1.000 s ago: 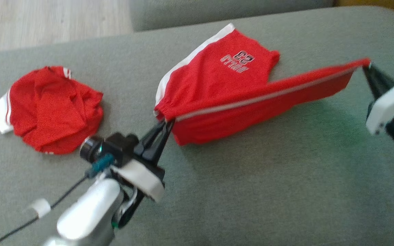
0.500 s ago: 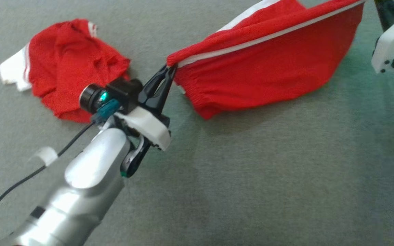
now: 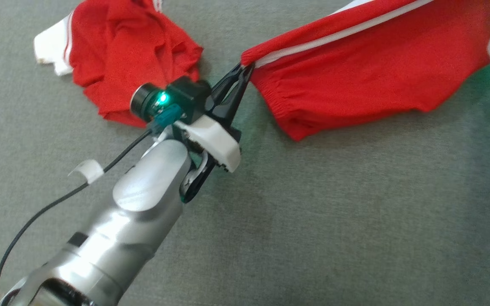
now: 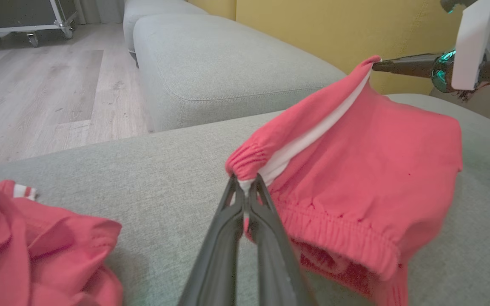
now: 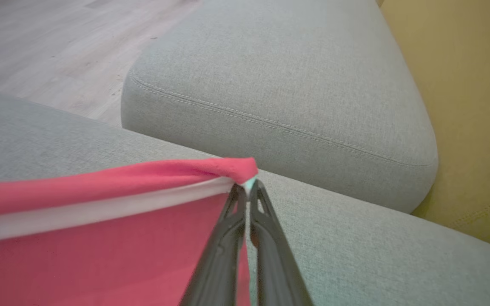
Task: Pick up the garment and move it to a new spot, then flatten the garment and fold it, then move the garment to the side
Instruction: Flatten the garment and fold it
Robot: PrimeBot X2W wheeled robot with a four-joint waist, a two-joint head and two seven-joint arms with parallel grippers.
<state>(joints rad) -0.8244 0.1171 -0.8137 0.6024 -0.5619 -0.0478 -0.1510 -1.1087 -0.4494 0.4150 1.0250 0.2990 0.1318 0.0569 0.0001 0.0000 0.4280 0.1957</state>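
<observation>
The left gripper point(image 3: 244, 70) and right gripper point(image 5: 248, 187) each clench an end of the red, white-striped fabric shorts point(image 3: 355, 80), stretched taut over the grey upholstered cushion point(image 3: 355, 212) — seemingly the carry step; next comes laying them flat, evenly.

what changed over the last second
The red white-striped shorts, earlier half spread on the grey cushion, now hang between the grippers, lowered closer to it. The camera also moved. Left gripper and right gripper stay shut on the shorts; the crumpled red garment lies unmoved.
</observation>
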